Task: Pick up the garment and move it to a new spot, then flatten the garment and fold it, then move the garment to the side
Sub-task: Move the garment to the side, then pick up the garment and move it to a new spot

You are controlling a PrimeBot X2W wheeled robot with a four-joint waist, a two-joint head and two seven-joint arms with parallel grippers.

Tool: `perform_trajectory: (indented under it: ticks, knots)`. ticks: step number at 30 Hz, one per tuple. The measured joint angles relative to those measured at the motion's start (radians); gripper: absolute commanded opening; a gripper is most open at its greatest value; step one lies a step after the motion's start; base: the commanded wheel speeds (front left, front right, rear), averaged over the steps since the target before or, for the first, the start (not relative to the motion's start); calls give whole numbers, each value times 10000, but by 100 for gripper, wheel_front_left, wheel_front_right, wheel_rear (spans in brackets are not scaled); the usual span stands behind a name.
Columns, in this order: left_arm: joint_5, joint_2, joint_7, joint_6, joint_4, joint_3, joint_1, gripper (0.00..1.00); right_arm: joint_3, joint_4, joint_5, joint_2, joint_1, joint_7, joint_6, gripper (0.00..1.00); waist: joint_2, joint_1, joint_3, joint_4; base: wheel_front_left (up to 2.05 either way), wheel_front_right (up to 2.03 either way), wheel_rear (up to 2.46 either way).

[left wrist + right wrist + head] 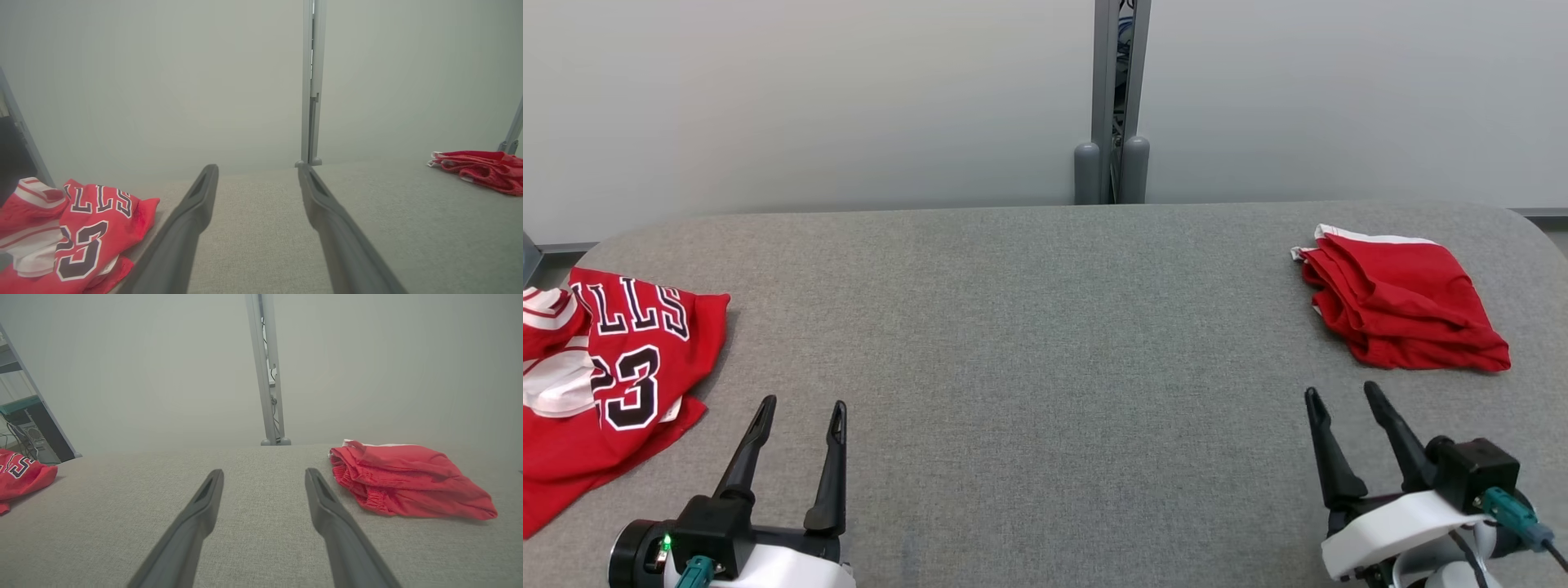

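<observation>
- Jersey (613, 384) first? It lies crumpled left of the left gripper (804, 404), outside its fingers, which stand wide apart and hold nothing.
- I'd judge so. Pinch an edge fold, not the bulk, and lift it clear of the table (1045, 327). It reads "LLS" over "23".
- Right gripper (1341, 390)?
- Spread wide too, empty. The folded red garment (1405, 306) sits beyond its fingertips, slightly right.

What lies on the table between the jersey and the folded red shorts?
Nothing. The grey table is bare between the jersey and the shorts, as the head view shows.
</observation>
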Motion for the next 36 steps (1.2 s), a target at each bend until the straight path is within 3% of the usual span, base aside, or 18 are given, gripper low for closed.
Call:
perform_trajectory:
  ticks: [19, 36]
  knots:
    - [96, 96, 0, 278, 288, 389, 51, 100, -403, -19, -316, 368, 250, 0, 0, 100, 0, 0, -37, 178, 0, 0, 0]
    - [-184, 157, 0, 453, 721, 744, 229, 100, -4, 324, -100, 332, 346, 0, 0, 100, 0, 0, -249, 1846, 0, 0, 0]
